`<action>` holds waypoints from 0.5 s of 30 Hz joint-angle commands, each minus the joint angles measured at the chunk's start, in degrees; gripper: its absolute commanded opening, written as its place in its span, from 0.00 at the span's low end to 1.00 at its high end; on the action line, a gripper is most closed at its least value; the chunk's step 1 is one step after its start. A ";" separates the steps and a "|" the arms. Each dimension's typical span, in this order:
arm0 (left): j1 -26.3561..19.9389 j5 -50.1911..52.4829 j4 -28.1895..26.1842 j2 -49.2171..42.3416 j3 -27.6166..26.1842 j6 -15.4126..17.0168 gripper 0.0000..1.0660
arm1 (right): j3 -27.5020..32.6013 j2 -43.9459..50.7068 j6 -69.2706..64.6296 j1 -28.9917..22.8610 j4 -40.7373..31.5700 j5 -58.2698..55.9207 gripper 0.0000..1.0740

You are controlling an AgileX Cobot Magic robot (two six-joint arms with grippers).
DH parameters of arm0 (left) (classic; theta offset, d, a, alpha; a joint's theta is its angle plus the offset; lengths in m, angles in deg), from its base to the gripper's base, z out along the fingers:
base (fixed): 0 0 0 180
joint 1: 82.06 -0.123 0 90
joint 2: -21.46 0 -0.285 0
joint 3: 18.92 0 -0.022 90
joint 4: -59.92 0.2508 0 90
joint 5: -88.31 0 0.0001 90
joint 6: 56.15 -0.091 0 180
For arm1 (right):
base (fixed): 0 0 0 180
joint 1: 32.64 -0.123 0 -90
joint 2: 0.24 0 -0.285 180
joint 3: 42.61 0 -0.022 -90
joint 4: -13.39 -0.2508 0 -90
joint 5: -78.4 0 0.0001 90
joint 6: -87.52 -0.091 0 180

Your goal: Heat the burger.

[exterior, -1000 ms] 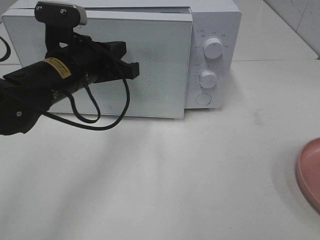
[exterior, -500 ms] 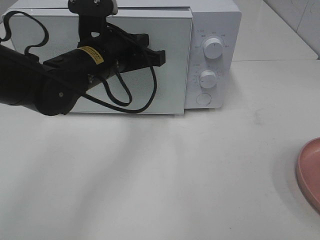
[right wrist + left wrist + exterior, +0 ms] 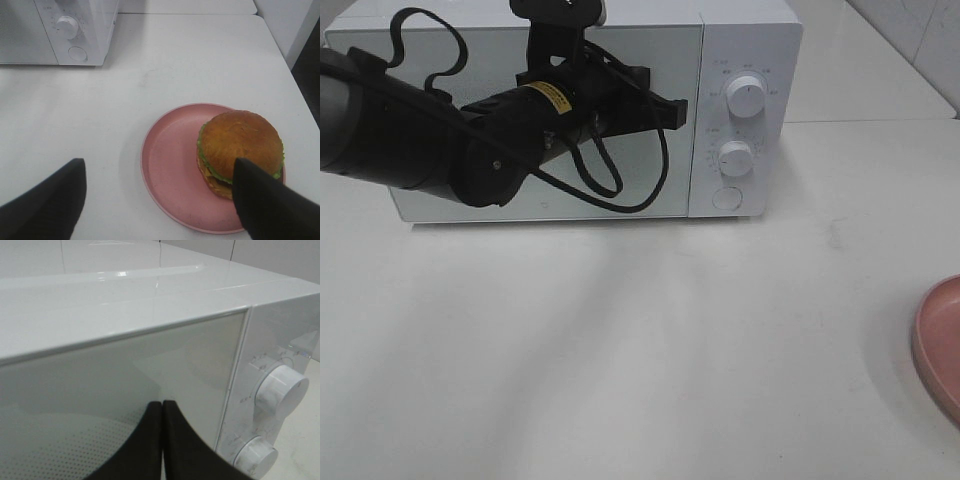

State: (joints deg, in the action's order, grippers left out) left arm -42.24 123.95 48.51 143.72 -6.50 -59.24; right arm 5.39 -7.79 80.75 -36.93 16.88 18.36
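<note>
The burger (image 3: 240, 142), with a golden-brown bun and green lettuce, sits on a pink plate (image 3: 170, 170) in the right wrist view; it is out of frame in the exterior high view. My right gripper (image 3: 157, 167) hangs open above the plate, holding nothing. The white microwave (image 3: 745, 40) stands at the back of the table with its door (image 3: 470, 60) flush with the body. My left gripper (image 3: 675, 112) is shut, tips against the door's right edge beside the control panel. The left wrist view shows the same left gripper (image 3: 162, 407) with its fingers pressed together at the door.
Two white knobs (image 3: 747, 95) (image 3: 735, 157) and a round button (image 3: 726, 198) sit on the microwave's right panel. The pink plate's rim (image 3: 940, 345) shows at the right edge of the exterior high view. A black cable loops under the left arm.
The left arm swept rightward and back, pushing the microwave door from ajar to flush with the body. The plate has not moved.
</note>
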 commanded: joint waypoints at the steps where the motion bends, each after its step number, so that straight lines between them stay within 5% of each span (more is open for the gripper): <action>1: -1.49 2.12 -4.58 0.11 -1.72 -0.11 0.00 | 0.00 1.49 0.69 0.40 -0.11 0.29 0.71; 6: -0.52 -0.80 -3.78 -0.97 -0.52 -0.11 0.00 | 0.00 1.49 0.69 0.40 -0.11 0.29 0.71; 15: 2.18 -11.34 -1.95 -10.08 10.49 -0.06 0.00 | 0.00 1.49 0.69 0.40 -0.11 0.29 0.71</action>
State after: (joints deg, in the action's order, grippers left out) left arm -40.58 115.30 46.79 135.53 2.95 -59.42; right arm 5.39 -7.79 80.75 -36.93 16.88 18.36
